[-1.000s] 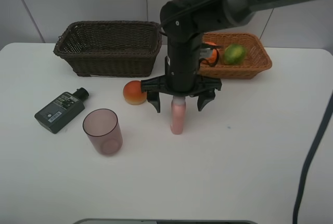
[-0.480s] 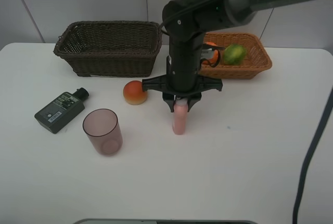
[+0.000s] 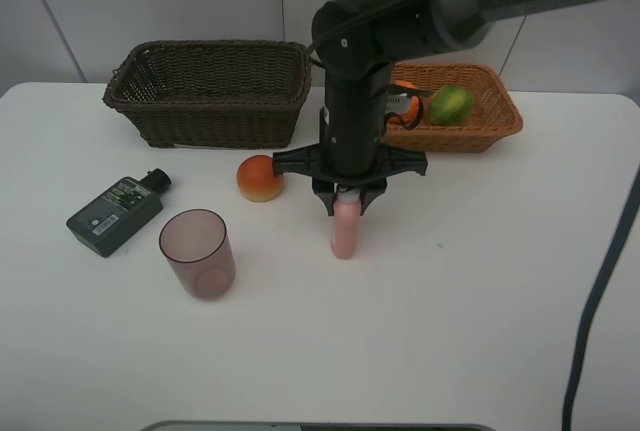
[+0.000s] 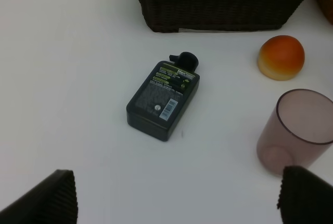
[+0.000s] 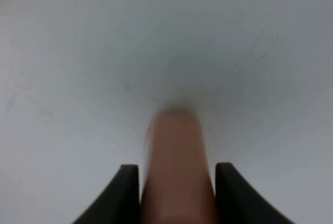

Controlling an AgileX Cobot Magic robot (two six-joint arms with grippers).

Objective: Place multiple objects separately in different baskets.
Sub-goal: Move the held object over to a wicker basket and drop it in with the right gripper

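My right gripper (image 3: 346,203) points straight down at the table's middle, shut on the top of the upright slim pink bottle (image 3: 343,231); the right wrist view shows that bottle (image 5: 177,167) squeezed between both fingers. The peach-like fruit (image 3: 259,177) lies just left of it. A pink cup (image 3: 198,252) and the flat dark-green bottle (image 3: 116,211) sit further left. The tangerine (image 3: 404,101) and the green fruit (image 3: 451,104) rest in the orange-tan basket (image 3: 500,121). The dark brown basket (image 3: 210,91) stands behind. My left gripper (image 4: 177,193) is open, high over the table short of the dark-green bottle (image 4: 163,98).
The right arm's dark body (image 3: 356,81) hides part of the orange-tan basket and the tangerine. A dark cable (image 3: 605,281) runs down the right edge. White table (image 3: 480,311) spreads to the right and front.
The right gripper's fingers, spread wide on either side of the pink bottle a second ago, have shut on its top. The bottle stays upright in place.
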